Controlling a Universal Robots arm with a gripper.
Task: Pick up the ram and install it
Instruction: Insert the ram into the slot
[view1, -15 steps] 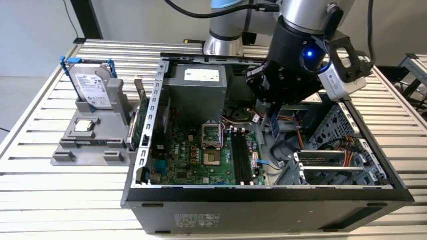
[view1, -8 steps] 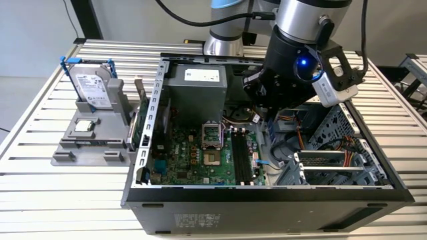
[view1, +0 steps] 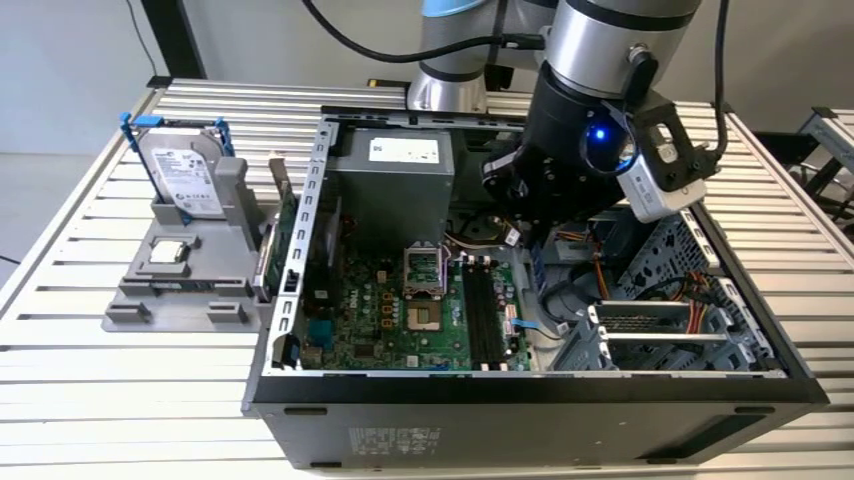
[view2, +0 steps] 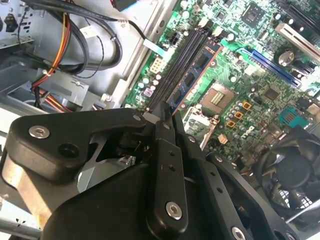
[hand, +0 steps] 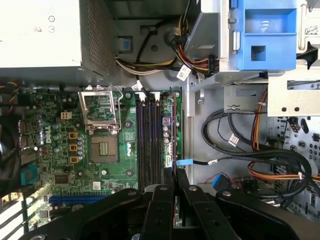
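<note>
In the exterior view, over an open computer case (view1: 310, 250) on a slatted surface (view1: 80, 380): the arm (view1: 587, 150) reaching down inside, above the motherboard (view1: 387, 310); off to the exterior view's left, a silver hard drive (view1: 184, 172) upright in a blue frame on a grey fixture (view1: 174, 285); at the back of the case, a grey power supply (view1: 394, 190). Closer in, in both wrist views: the black tool (view2: 165, 117) (hand: 175, 181) with its fingers (hand: 162, 200) drawn nearly together, pinching the ram (view2: 194, 75) (hand: 173, 130) by one end. In the second wrist view, broad face of the ram on show: long, narrow, dark blue board with a row of dark chips, running parallel to the long black slots (view2: 177, 67), well away from a black fan (view2: 295, 172). In the first wrist view, edge-on instead, a thin strip just beside the slots (hand: 147, 140), well clear of the CPU socket (hand: 102, 147), with loose cables (hand: 250, 145) and a blue bracket (hand: 262, 32) to the other side. Seated or merely held over the board: impossible to tell.
</note>
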